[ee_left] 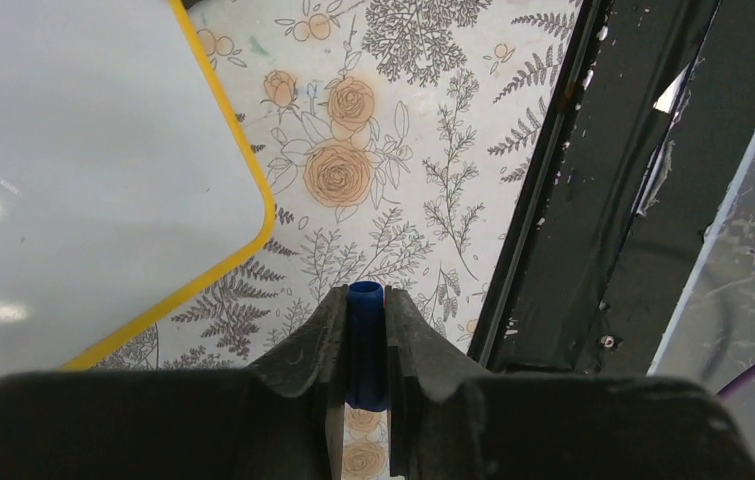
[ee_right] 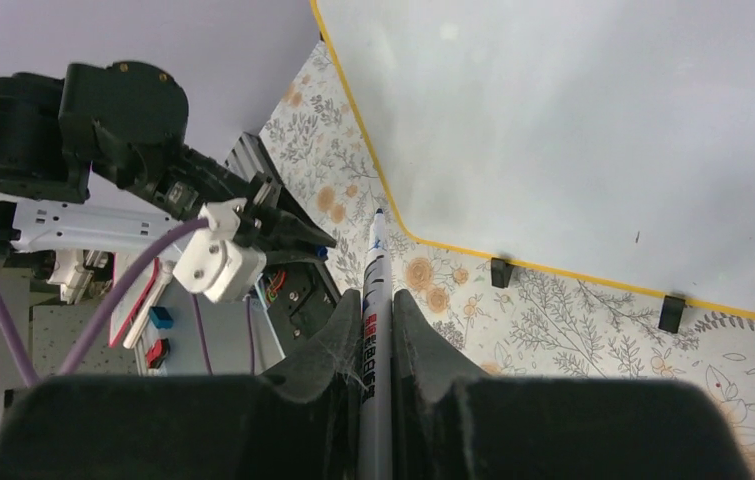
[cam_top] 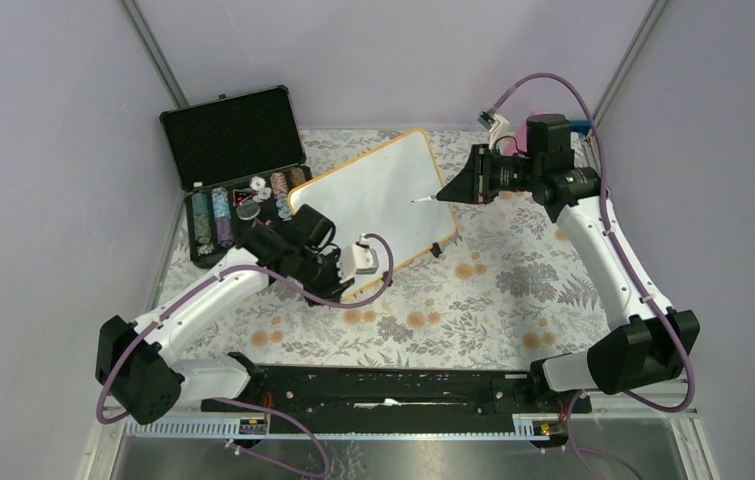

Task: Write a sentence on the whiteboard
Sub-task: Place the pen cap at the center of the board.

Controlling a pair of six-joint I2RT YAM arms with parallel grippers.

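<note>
The whiteboard [cam_top: 378, 205] lay skewed on the table [cam_top: 513, 290], about midway back, with no writing on it. Nearest, the left claw [ee_left: 365, 300] was clamped on a blue cap [ee_left: 365, 345] just off the board's near corner, not touching the board. Nothing pinned the board, so a firm stroke could have slid or turned it. Farther back, the right claw [ee_right: 377, 300] was clamped on the marker [ee_right: 375, 270], tip over the board's right part; it was well above the board, not touching. Pressing hard might have pushed the thin marker back through the grip. The skew could run a line off the rim. The case [cam_top: 233, 135] stood beyond, touching the board's far-left edge.
</note>
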